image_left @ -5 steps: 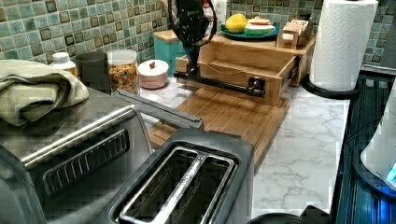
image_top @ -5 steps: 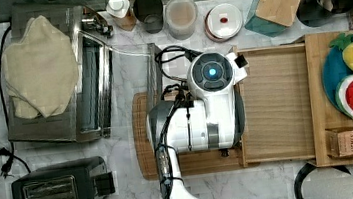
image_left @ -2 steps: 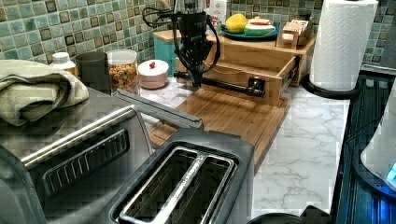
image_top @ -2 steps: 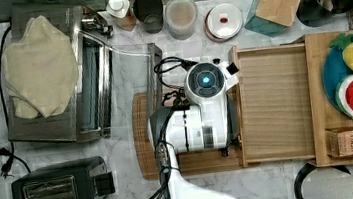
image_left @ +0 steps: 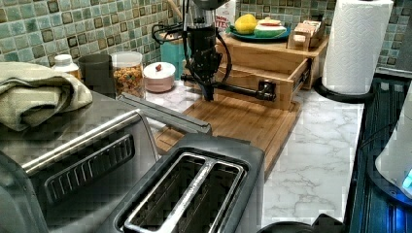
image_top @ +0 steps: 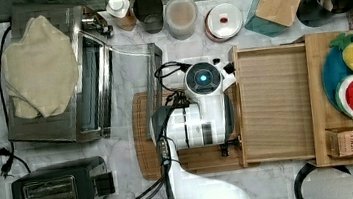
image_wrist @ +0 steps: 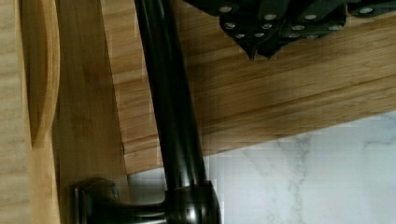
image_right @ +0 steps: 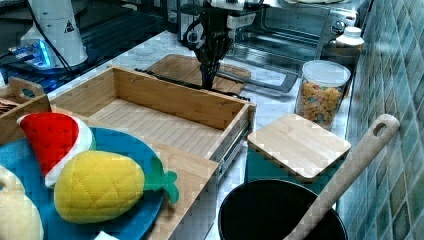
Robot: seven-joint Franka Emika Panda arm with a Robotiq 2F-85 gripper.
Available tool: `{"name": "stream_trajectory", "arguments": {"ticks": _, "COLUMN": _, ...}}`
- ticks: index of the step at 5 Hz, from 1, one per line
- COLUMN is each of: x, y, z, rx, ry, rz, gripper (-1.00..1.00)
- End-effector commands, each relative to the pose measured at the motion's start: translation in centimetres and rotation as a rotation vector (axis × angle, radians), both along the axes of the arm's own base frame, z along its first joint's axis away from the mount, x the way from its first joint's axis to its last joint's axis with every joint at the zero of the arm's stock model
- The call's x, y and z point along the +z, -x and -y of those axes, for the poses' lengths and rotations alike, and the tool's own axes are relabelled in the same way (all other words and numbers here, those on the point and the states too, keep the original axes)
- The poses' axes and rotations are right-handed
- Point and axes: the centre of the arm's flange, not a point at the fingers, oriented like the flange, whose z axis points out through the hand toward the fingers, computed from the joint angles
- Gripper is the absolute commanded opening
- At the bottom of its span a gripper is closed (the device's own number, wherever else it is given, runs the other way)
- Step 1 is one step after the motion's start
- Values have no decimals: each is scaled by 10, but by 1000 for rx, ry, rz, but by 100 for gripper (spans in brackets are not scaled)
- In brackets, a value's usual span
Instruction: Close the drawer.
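Fingers [image_wrist: 261, 44] of the gripper [image_wrist: 260, 51] look pressed together at their tips in my wrist view, with nothing between them; they hang over the cutting board [image_wrist: 289, 93], just beside the dark bar handle [image_wrist: 170, 116] of the drawer [image_wrist: 74, 116] and not touching it.

From the top view, I see the drawer [image_top: 273, 103] pulled well out of the cabinet [image_top: 318, 103] toward the top view's left, its pale bottom bare. The arm's wrist is just left of the drawer's front edge, above the cutting board [image_top: 143, 133]. A blue plate [image_top: 334, 69] with toy fruit sits on the cabinet top.

From the left view, I see the gripper [image_left: 209, 92] pointing straight down, its tip just in front of the handle [image_left: 243, 90] near the handle's end on the left view's left. The drawer front [image_left: 257, 80] stands out from the cabinet, over the far end of the cutting board [image_left: 238, 121].

From the right view, I see the open drawer [image_right: 160, 125] in the middle, and the gripper [image_right: 206, 80] dropping just behind its far wall, above the cutting board [image_right: 180, 67].
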Motion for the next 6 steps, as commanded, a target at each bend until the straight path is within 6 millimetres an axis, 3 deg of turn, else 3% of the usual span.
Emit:
{"name": "stream_trajectory", "arguments": {"ticks": 1, "x": 36, "y": -21, "z": 17, "rx": 44, "ry": 136, "rz": 144, "gripper": -100}}
{"name": "stream_trajectory", "arguments": {"ticks": 2, "x": 42, "y": -18, "z": 33, "rx": 55, "ry": 130, "rz": 111, "gripper": -100}}
{"name": "stream_trajectory", "arguments": {"ticks": 4, "x": 46, "y": -4, "z": 90, "rx": 105, "ry": 122, "rz": 112, "gripper": -100}}
{"name": "stream_trajectory", "arguments": {"ticks": 5, "x": 63, "y": -6, "z": 137, "rx": 107, "ry": 132, "rz": 55, "gripper": -100}}
{"name": "stream_trajectory", "arguments": {"ticks": 6, "x": 73, "y": -6, "z": 205, "rx": 68, "ry": 141, "rz": 107, "gripper": -100}}
